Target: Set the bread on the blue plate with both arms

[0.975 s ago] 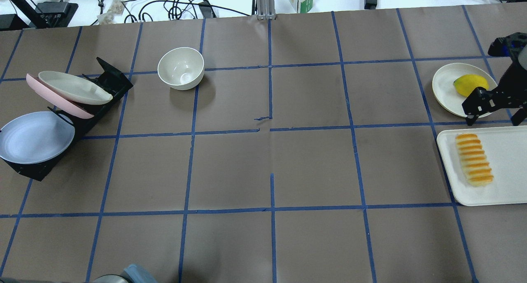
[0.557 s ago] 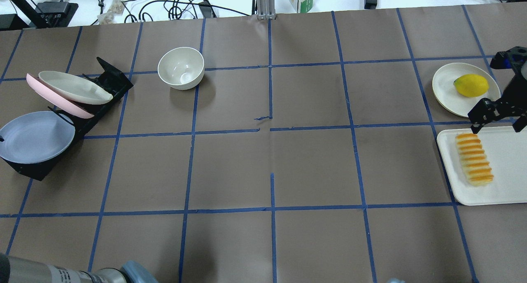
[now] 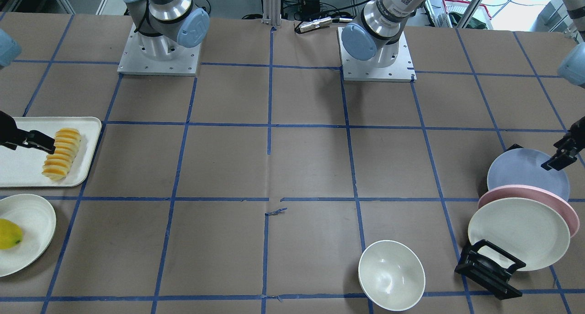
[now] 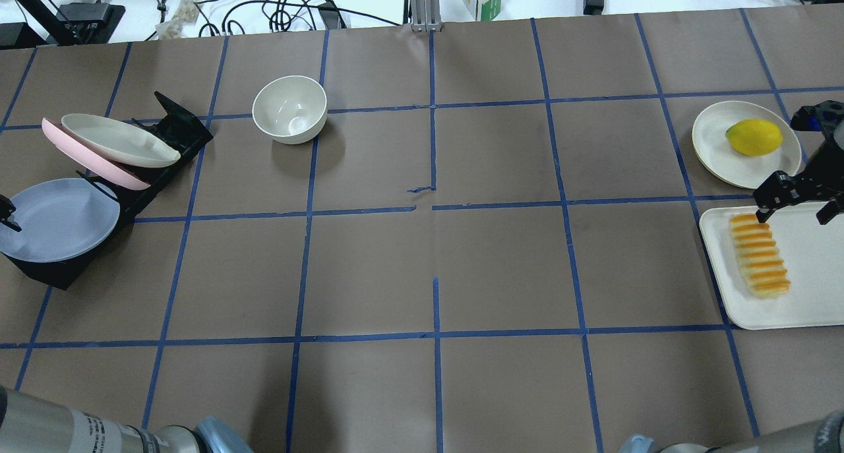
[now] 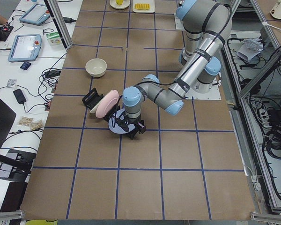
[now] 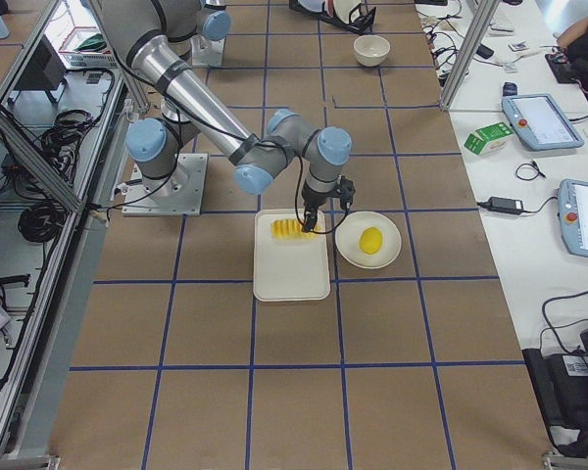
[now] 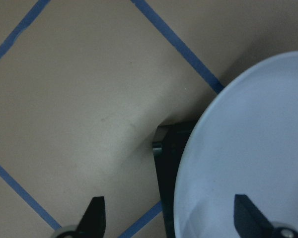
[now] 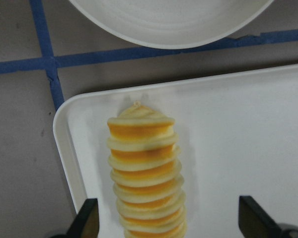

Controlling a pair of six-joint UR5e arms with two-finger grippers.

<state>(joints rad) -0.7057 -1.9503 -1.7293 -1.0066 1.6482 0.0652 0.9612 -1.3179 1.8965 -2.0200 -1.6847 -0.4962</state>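
Observation:
The bread (image 4: 759, 255) lies on a white tray (image 4: 814, 288) at the right; it also shows in the front view (image 3: 61, 153) and the right wrist view (image 8: 145, 168). My right gripper (image 4: 793, 212) is open and empty above the bread's far end, its fingers either side of the loaf in the right wrist view (image 8: 170, 218). The blue plate (image 4: 56, 219) leans in a black rack at the left. My left gripper (image 4: 6, 215) is open at the plate's outer rim. In the left wrist view (image 7: 172, 216) one finger is over the plate (image 7: 248, 148) and the other over the table.
The black rack (image 4: 178, 130) also holds a pink plate (image 4: 99, 163) and a cream plate (image 4: 119, 140). A cream bowl (image 4: 290, 109) stands behind the middle left. A cream plate (image 4: 715, 143) with a yellow fruit (image 4: 753, 136) sits just beyond the tray.
My right gripper has moved from over the fruit plate toward the near side, to the tray's far edge. My left gripper has come into view at the blue plate's rim.

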